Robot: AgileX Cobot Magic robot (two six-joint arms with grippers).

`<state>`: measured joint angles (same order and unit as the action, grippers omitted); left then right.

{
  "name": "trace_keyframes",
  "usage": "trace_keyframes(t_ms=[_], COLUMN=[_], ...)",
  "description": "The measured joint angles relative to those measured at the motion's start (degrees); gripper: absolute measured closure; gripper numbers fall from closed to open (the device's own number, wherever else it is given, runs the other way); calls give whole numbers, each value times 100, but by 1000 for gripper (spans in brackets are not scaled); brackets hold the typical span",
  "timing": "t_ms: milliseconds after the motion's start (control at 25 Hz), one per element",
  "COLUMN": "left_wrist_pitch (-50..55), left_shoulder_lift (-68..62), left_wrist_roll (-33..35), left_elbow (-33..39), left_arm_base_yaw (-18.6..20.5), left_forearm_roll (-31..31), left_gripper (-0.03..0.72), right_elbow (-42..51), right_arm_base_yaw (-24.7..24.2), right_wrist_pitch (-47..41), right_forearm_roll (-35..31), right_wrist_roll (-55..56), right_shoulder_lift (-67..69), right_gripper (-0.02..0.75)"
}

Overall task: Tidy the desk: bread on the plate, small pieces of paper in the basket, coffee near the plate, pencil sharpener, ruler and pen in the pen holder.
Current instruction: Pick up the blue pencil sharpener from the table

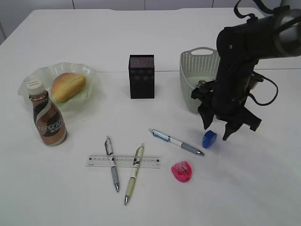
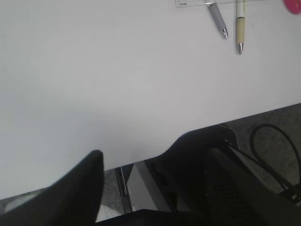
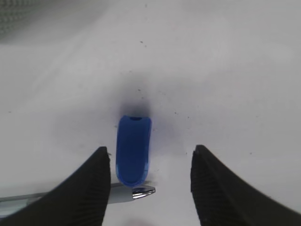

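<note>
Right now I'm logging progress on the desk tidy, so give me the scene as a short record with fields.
bread: bread on the plate
coffee: coffee upright beside the plate
right gripper: right gripper open, straddling the blue sharpener
still loose: ruler, three pens, pink sharpener
pen holder: pen holder upright, contents not visible
left gripper: open, over the desk edge

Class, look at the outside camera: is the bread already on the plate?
Yes, the bread lies inside the wavy green plate, behind the coffee.
</note>
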<state>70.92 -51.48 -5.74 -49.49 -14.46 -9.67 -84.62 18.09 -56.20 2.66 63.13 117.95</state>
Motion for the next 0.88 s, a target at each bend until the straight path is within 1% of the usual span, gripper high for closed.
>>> trace_keyframes(t_ms=[480,880], left_wrist_pitch=[0,12], left_shoulder_lift=[0,0], left_wrist_roll=[0,0], left_elbow=[0,0], left_arm_base_yaw=[0,0], left_forearm_roll=[113,125], left_gripper=[191,191], right_elbow=[0,0], right_arm_base_yaw=[95,95], right_wrist_pitch=[22,180], right_forearm_roll=[-108,60], right_wrist_roll=[0,0], right_shoulder_lift=[323,354], right_gripper=[332,333])
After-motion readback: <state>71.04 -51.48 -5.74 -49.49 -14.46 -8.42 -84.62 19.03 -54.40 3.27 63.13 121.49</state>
